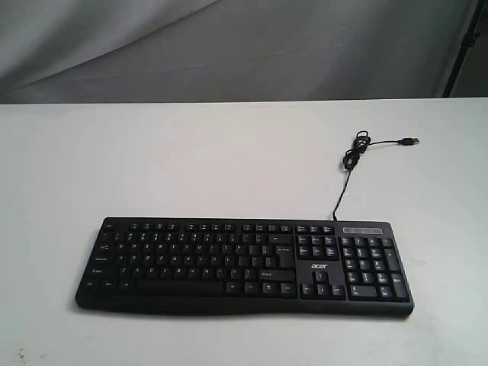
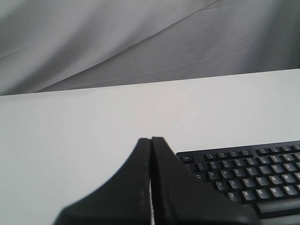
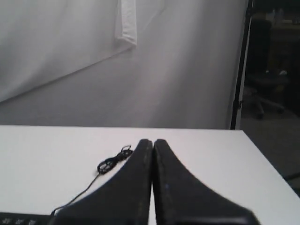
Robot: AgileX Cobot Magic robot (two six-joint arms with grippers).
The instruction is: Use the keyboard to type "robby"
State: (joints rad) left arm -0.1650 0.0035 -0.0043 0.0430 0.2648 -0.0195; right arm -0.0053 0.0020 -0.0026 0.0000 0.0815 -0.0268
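The wide black keyboard with white legends and a small "acer" logo lies near the front of the white table; neither arm shows in the exterior view. Its thin cable runs back to a coiled bundle and a loose USB plug. In the left wrist view my left gripper is shut, empty, with the keyboard's Esc end beside and beyond its fingers. My right gripper is shut too, holding nothing; the coiled cable lies beside it and a sliver of keyboard shows at the frame's corner.
A grey cloth backdrop hangs behind the table. A dark stand pole rises at the far right. The table's right edge drops off to a dim room with a chair.
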